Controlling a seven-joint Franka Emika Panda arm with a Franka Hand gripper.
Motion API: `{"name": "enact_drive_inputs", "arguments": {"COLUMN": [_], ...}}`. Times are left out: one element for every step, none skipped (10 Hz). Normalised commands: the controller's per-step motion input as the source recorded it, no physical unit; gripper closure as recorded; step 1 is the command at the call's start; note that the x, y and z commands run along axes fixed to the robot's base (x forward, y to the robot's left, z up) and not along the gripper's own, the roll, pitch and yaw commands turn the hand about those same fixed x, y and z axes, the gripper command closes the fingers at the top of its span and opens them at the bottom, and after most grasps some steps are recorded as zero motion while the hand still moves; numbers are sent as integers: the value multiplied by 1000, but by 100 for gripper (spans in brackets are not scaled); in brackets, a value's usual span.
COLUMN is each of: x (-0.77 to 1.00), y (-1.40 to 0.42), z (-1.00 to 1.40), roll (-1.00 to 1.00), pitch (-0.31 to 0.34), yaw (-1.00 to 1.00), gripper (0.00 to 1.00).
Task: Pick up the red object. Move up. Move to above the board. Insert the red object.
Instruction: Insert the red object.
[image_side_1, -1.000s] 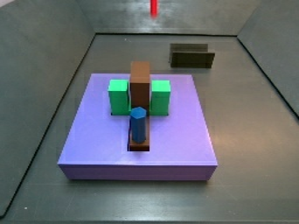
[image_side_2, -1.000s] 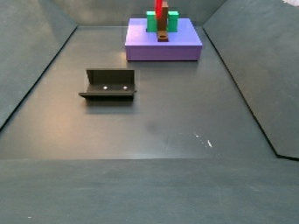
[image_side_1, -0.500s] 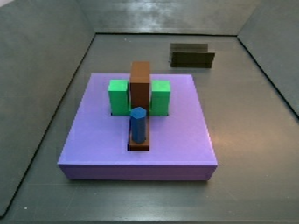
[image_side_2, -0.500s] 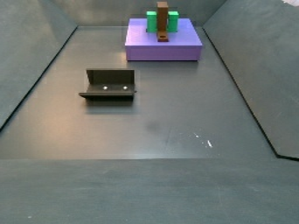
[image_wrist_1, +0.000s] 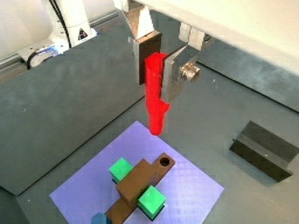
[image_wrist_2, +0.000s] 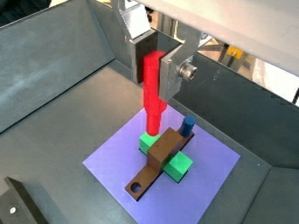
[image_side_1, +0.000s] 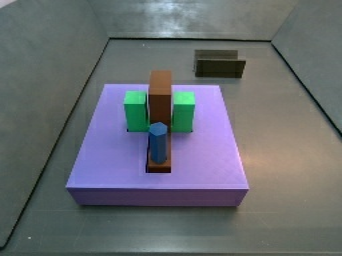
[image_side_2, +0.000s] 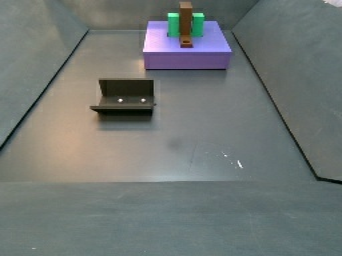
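In both wrist views my gripper (image_wrist_1: 156, 63) (image_wrist_2: 153, 63) is shut on the red object (image_wrist_1: 155, 92) (image_wrist_2: 152, 92), a slim red peg hanging upright between the silver fingers, high above the board (image_wrist_1: 193, 179) (image_wrist_2: 117, 157). The board is a lilac slab with a brown centre piece (image_wrist_1: 142, 179) (image_wrist_2: 158, 157) and two green blocks (image_wrist_1: 121, 168) (image_wrist_2: 177, 164). A blue peg (image_wrist_2: 186, 125) stands in the brown piece. In both side views the board (image_side_1: 114, 165) (image_side_2: 211, 57) shows, with the blue peg (image_side_1: 158, 141) in sight only in the first, but the gripper and red object are out of view.
The dark L-shaped fixture stands on the grey floor apart from the board (image_wrist_1: 267, 149) (image_wrist_2: 17, 203) (image_side_1: 221, 64) (image_side_2: 126, 97). Grey walls enclose the floor on all sides.
The red object hung at the upper edge of the side views a second ago; it has risen out of them. The board and fixture have not moved.
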Motion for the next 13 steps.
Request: {"name": "enact_drive_inputs", "arguments": {"x": [0, 23, 197, 234, 426, 374, 129, 0, 66, 0, -17, -57, -46], "y": [211, 191, 140, 80, 143, 229, 246, 169, 29, 0, 0, 0, 0], "z": [-443, -680, -783, -846, -860, -749, -591, -417, -126, -37, -137, -211, -240], "roll": [56, 84, 60, 56, 57, 13, -3, -74, -76, 7, 0, 0, -4], "pitch": [-163, -199, -147, -153, -39, 0, 0, -43, 0, 0, -3, -36, -40], "yaw": [129, 143, 117, 91, 0, 0, -120, -134, -49, 0, 0, 0, 0], "gripper": [100, 100, 100, 100, 100, 100, 100, 100, 100, 100, 100, 100, 100]}}
